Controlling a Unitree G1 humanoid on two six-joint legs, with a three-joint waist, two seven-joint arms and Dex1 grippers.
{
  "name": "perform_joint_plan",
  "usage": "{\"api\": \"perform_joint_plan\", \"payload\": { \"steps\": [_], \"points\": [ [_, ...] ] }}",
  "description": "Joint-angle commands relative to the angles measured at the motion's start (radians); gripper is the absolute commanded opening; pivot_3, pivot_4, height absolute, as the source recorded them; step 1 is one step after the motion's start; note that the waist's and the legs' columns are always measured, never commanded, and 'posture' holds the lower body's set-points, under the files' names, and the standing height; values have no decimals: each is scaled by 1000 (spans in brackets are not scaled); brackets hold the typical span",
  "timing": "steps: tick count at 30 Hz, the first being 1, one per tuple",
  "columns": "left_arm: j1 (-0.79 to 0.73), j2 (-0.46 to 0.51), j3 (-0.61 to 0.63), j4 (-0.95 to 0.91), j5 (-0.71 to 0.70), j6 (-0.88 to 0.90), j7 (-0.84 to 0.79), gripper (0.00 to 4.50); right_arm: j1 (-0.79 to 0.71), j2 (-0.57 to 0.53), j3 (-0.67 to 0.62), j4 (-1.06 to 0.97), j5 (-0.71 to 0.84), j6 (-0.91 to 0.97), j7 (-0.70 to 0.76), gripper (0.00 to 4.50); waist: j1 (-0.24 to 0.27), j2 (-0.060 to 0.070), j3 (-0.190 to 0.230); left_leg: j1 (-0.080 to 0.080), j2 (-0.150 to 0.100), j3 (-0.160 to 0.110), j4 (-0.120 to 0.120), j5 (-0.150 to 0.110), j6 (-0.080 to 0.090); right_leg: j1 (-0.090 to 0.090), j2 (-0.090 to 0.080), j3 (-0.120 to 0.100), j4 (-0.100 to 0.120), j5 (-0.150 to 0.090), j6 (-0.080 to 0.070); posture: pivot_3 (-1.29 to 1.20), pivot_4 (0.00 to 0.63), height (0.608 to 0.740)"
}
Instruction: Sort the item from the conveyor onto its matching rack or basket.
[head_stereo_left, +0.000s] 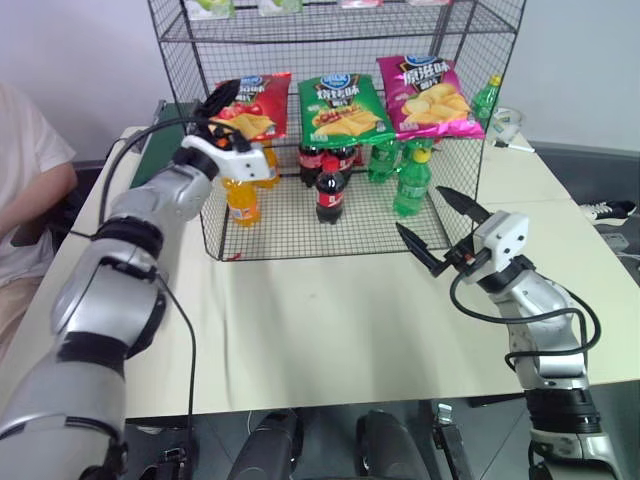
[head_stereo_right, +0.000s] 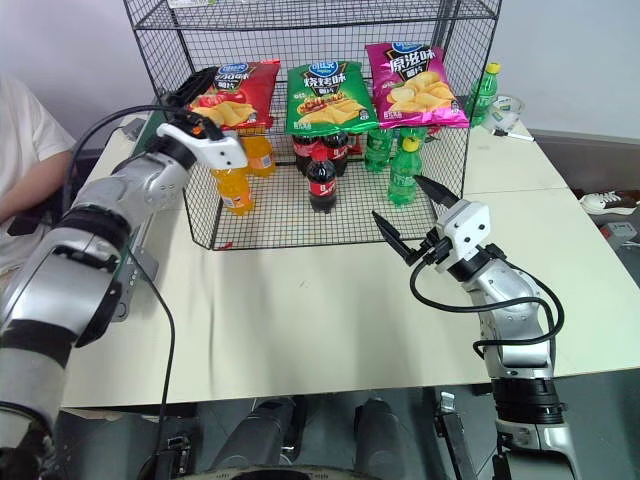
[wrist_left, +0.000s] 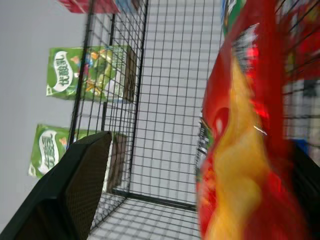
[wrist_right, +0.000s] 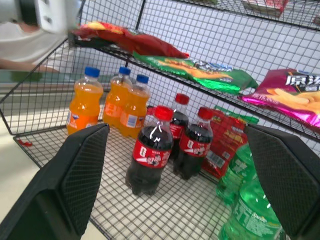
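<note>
Nearly done: red bag lying on rack mid shelf beside green bag, left pincer spread wide at it (right pincer wide too, idle), only pull-back left.

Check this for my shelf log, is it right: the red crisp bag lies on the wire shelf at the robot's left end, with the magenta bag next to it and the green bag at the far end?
Not quite. The red crisp bag is at the left end, but the green bag lies next to it, in the middle, and the magenta bag is at the far end. The left eye view shows the order on the rack.
</note>
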Motion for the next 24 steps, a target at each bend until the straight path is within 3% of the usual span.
{"api": "perform_joint_plan", "payload": {
  "steps": [1,4,9,11,14,17,24],
  "points": [
    [110,69,84,-185,-125,-63,-105,4415,-8,-20,-18,-26,13,-16,13,4500,2,0,0,0,0,0,0,0,0,0,0,0,0,0,0,0,150,740],
    [251,114,162,-326,-297,-111,-256,4415,-14,-25,-22,-15,17,-19,25,4500,3,0,0,0,0,0,1,0,0,0,0,0,0,0,0,0,150,740],
    [548,169,331,-607,-824,-18,-628,4415,-15,-58,-43,10,30,-25,65,4500,2,1,0,0,0,0,1,0,0,0,-1,1,0,0,-1,0,150,740],
    [673,178,414,-731,-1072,165,-784,4415,-16,-78,-54,19,42,-20,89,4500,1,2,-1,0,1,0,0,0,0,0,-1,1,0,0,-1,0,150,740],
    [802,188,579,-904,-1432,556,-891,4415,-13,-125,-76,24,75,-4,140,4500,-1,2,-1,0,1,-1,0,0,0,0,-3,2,0,0,-2,0,150,740],
    [890,246,658,-969,-1503,752,-965,4415,9,-181,-100,9,125,37,204,4500,4,2,-1,0,1,-1,1,0,0,1,-2,2,0,0,-2,0,150,740],
    [1204,260,833,-1042,-1439,783,-1098,4415,187,-362,-189,-66,269,192,400,4500,8,3,-1,1,1,1,-1,-2,2,2,-5,3,-3,-2,-5,0,150,740]
  ]
}}
